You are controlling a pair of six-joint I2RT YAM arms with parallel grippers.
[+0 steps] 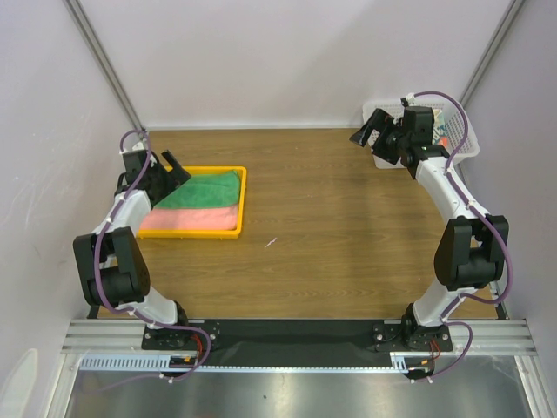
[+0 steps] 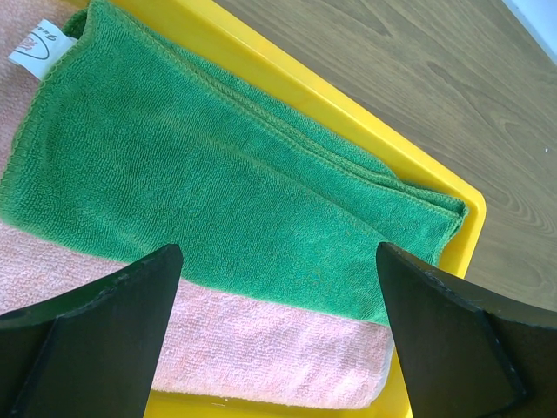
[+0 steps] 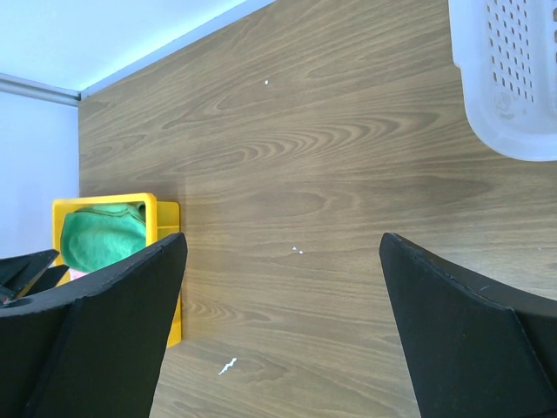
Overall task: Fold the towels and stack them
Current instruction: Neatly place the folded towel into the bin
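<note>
Left end effector (image 1: 174, 165), jaws wide & empty, hovers over left end of tray (image 1: 242, 200), where folded green towel (image 1: 204, 189) lies atop pink towel (image 1: 187, 218), pink showing along tray's near side. Right end effector (image 1: 365, 139), also wide open w/ nothing held, hangs above counter (image 1: 331, 218) far right of tray.

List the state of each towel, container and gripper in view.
yellow tray: holding two stacked towels
pink towel: folded, flat in tray
green towel: folded, on top of pink towel
white mesh basket: upright, contents unclear
left gripper: open, above the towels
right gripper: open, empty
</note>
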